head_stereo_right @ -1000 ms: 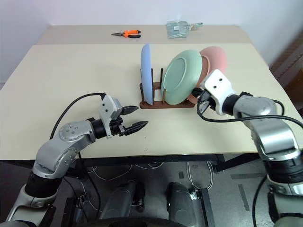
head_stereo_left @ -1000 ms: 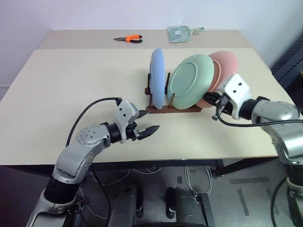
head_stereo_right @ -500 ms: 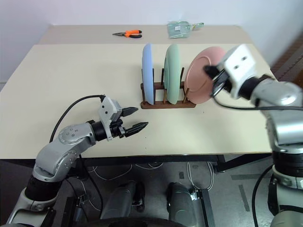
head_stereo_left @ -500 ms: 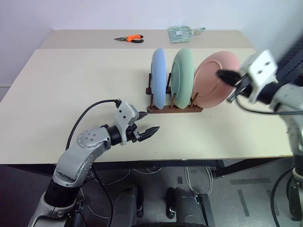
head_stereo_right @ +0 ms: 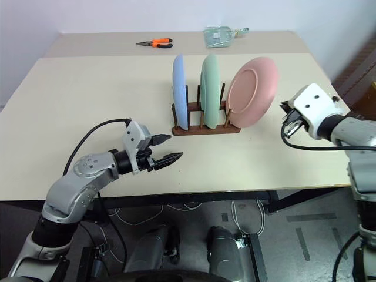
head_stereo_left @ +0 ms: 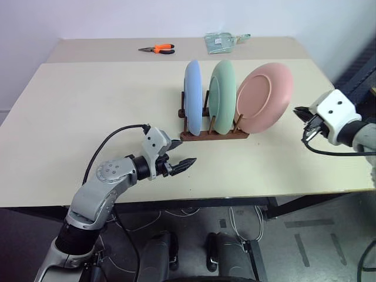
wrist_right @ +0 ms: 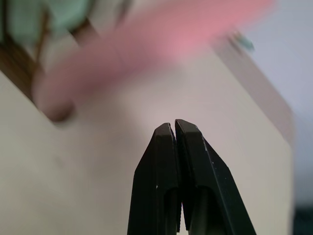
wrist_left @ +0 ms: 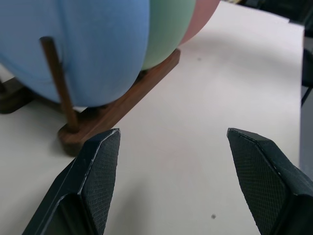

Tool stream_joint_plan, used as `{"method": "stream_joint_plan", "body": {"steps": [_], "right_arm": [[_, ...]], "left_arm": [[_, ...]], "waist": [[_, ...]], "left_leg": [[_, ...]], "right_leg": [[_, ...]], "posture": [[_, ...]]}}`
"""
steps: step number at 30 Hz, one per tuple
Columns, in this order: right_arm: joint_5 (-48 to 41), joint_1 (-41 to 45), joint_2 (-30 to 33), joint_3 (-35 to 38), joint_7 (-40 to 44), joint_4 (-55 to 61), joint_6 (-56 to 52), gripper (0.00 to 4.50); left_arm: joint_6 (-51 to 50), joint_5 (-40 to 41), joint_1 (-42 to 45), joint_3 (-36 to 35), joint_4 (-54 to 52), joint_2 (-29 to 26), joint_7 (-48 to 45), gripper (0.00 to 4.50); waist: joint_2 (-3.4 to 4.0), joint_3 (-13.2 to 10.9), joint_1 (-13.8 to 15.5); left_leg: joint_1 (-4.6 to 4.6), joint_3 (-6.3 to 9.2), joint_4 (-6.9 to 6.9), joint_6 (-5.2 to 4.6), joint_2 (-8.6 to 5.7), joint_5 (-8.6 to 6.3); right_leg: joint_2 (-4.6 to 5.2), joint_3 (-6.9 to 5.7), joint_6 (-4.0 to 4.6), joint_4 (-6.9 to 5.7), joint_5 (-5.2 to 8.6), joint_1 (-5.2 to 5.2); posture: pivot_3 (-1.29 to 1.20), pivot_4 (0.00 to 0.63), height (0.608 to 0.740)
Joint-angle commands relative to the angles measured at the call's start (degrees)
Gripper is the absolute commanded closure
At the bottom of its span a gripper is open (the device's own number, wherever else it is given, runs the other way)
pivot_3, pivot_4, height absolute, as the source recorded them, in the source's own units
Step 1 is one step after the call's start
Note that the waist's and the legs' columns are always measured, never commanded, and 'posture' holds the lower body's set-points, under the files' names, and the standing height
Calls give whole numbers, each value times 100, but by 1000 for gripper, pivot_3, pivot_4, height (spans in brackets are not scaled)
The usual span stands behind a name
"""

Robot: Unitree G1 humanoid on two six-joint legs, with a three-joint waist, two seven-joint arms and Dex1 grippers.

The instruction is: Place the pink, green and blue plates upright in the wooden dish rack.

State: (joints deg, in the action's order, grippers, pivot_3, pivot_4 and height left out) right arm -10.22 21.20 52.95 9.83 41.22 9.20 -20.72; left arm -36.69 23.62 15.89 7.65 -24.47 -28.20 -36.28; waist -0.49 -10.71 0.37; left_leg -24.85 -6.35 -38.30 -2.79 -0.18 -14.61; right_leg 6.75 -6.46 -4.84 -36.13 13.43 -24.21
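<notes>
Broadly, a large beige table [head_stereo_left: 88,111] carries everything, with a second table top butted against its far edge. Near the middle of the front table stands the wooden dish rack [head_stereo_left: 214,134], a small dark brown frame with thin upright pegs. All 3 plates sit in it. The blue plate [head_stereo_left: 192,96] stands upright at the rack's left end, edge-on to the head camera. The green plate [head_stereo_left: 222,94] stands upright just beside it, in the next slot. The pink plate [head_stereo_left: 264,98] occupies the right end; it is turned with its face partly toward the camera and leans out past the rack's right end, its lower edge down at the base rail.

On the left, the left gripper [head_stereo_left: 181,157] hovers low over the table in front of the rack's left end, apart from it, its 2 black fingers [wrist_left: 98,166] spread wide with nothing between them. On the right, the right gripper [head_stereo_left: 302,113] hangs beside the pink plate, clear of its rim, with its fingertips [wrist_right: 166,142] pressed together and empty.

On the far table lie orange-handled pliers [head_stereo_left: 156,49] and, well to their right, a small pale green packet [head_stereo_left: 222,41].
</notes>
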Motion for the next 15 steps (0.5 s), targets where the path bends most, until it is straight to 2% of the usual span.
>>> {"method": "stream_joint_plan", "body": {"steps": [1,4,9,15], "right_arm": [[-300,285,-9,205,102,435,-104,4420],[-258,211,31,223,98,428,-151,4420],[251,-139,239,291,-82,-265,114,4420],[-66,-418,35,740,14,-1252,596,4420]], "left_arm": [[33,40,-94,-223,-202,-43,56,906],[7,77,-143,-289,-225,-49,73,906],[6,33,-217,-562,-129,-48,270,906],[591,-733,-580,-1366,862,-544,801,906]], "waist": [[0,0,29],[-5,0,55],[-5,0,45],[1,0,-18]], "left_leg": [[0,0,0,0,0,0],[0,5,-1,-2,-1,-2],[0,7,-3,-5,-4,-3],[13,-3,2,-2,-2,-1]], "right_leg": [[1,0,0,1,0,0],[2,-3,0,6,0,9],[4,-4,-1,8,0,14],[-2,-2,0,2,0,13]], "posture": [[0,150,740],[0,150,740],[0,150,740],[0,150,740]]}}
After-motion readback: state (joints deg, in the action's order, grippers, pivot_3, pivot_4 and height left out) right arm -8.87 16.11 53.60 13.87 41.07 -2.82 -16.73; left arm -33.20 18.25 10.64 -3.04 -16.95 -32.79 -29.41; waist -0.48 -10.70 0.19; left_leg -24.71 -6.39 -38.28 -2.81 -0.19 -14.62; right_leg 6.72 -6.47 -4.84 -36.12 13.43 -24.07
